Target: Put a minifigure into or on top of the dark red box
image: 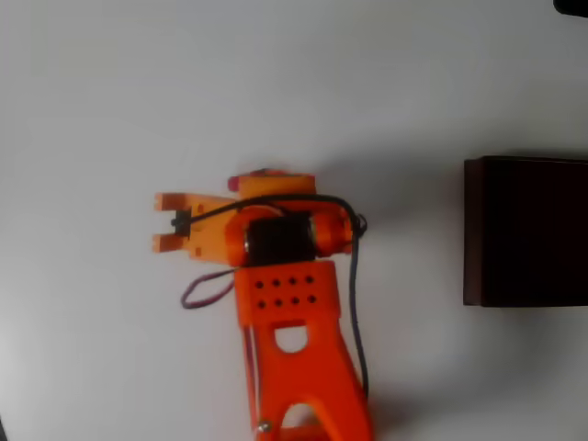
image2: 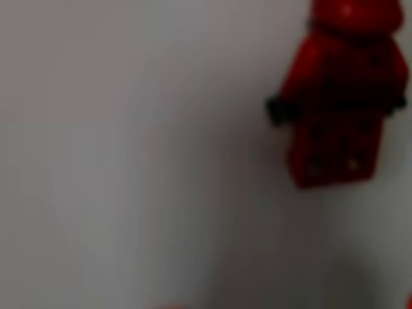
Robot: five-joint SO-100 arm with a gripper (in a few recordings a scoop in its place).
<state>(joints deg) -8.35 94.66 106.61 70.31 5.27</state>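
The minifigure [image2: 338,96], bright red with dark hands, lies flat on the white table at the upper right of the blurred wrist view. A small red sliver of the minifigure [image: 260,173] peeks out at the top edge of the orange arm in the overhead view. My gripper [image: 273,188] points down over that spot, its fingers hidden under the arm. Two orange slivers at the bottom edge of the wrist view stand far apart, so the gripper [image2: 288,306] is open and holds nothing. The dark red box [image: 533,230] sits far to the right, apart from the arm.
The white table [image: 110,101] stretches bare to the left and top. A black cable [image: 355,303] and a thin reddish wire [image: 204,292] hang along the arm. A dark object [image: 571,5] shows at the top right corner.
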